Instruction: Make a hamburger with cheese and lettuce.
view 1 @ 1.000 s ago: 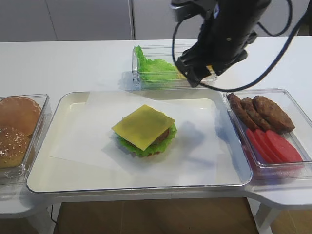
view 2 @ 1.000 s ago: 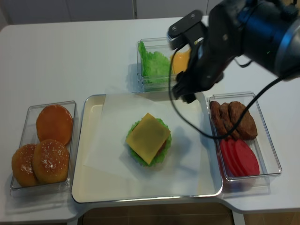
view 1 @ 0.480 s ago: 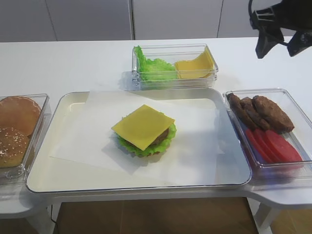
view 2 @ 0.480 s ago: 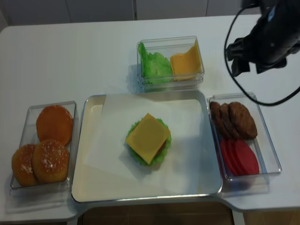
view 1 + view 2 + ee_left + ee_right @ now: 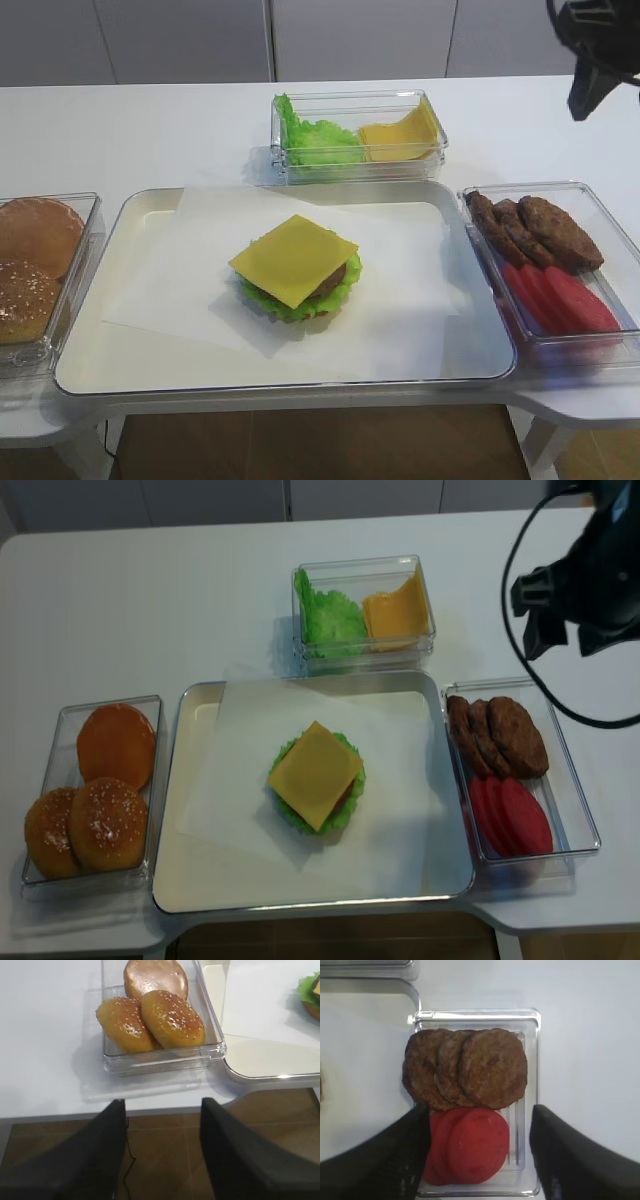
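Buns (image 5: 100, 792), patties (image 5: 500, 736), tomato slices (image 5: 512, 816)

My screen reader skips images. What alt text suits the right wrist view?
Open gripper hovers over a clear box holding three overlapping patties and tomato slices, on a white table.
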Action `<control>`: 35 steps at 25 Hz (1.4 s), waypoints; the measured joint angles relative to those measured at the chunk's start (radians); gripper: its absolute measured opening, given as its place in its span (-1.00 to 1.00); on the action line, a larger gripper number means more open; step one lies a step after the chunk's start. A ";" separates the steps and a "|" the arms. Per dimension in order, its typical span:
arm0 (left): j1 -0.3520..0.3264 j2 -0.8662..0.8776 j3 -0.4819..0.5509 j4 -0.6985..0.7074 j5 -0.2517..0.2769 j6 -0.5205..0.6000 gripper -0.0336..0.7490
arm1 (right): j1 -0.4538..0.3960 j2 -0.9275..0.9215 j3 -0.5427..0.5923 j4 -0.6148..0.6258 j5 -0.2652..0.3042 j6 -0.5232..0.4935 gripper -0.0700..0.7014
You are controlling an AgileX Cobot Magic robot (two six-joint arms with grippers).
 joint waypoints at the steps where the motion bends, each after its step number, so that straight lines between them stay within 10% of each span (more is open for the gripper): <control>1: 0.000 0.000 0.000 0.000 0.000 0.000 0.00 | 0.000 -0.018 0.000 -0.004 0.003 0.001 0.39; 35: 0.000 0.000 0.000 0.000 0.000 0.000 0.00 | 0.000 -1.262 0.692 0.024 0.035 0.018 0.39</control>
